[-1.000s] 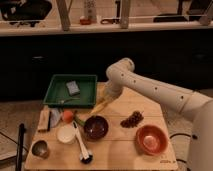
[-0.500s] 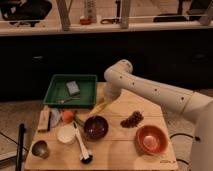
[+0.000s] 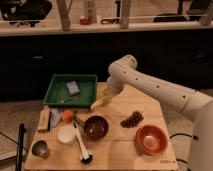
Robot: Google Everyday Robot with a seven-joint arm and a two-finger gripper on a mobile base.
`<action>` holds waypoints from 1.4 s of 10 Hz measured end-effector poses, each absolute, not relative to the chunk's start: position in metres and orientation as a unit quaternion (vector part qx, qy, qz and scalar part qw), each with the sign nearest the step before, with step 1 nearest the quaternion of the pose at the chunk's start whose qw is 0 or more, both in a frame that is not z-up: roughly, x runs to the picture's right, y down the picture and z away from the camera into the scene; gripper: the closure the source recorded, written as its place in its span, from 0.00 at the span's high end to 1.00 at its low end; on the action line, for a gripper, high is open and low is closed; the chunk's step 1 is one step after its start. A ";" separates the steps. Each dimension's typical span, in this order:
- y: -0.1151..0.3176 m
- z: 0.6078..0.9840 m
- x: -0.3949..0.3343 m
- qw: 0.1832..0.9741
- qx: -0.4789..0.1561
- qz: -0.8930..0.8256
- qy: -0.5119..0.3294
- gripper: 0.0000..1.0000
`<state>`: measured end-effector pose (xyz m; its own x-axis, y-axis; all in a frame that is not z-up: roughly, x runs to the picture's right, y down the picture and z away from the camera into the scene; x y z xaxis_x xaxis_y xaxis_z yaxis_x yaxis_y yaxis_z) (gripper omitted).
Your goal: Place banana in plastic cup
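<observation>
The pale yellow banana [image 3: 100, 103] hangs tilted just off the green tray's right front corner, above the wooden table [image 3: 120, 155]. My gripper [image 3: 106, 96], at the end of the white arm that reaches in from the right, is shut on the banana's upper end. A small pale translucent thing at the table's left, between a wooden block and an orange piece, looks like the plastic cup [image 3: 54, 117]. It stands well to the left of and nearer than the banana.
A green tray [image 3: 57, 95] holding a grey sponge [image 3: 73, 87] sits at the back left. In front are an orange carrot-like piece [image 3: 67, 116], dark bowl [image 3: 96, 127], white bowl [image 3: 66, 134], metal cup [image 3: 40, 148] and a brush [image 3: 82, 150]. Grapes [image 3: 131, 119] and an orange bowl [image 3: 151, 139] lie right.
The gripper and the banana have drifted slightly up. Nothing on the table has moved.
</observation>
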<state>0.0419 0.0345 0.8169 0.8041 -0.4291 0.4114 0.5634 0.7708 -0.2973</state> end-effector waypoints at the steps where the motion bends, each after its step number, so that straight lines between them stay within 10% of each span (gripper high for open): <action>1: 0.034 0.817 0.042 0.927 -0.207 -0.268 -0.162 0.01; 14: -0.005 0.861 0.071 0.957 -0.182 -0.163 -0.158 0.01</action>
<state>0.0708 -0.0055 0.8613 0.8970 -0.2535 0.3621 0.3689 0.8807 -0.2972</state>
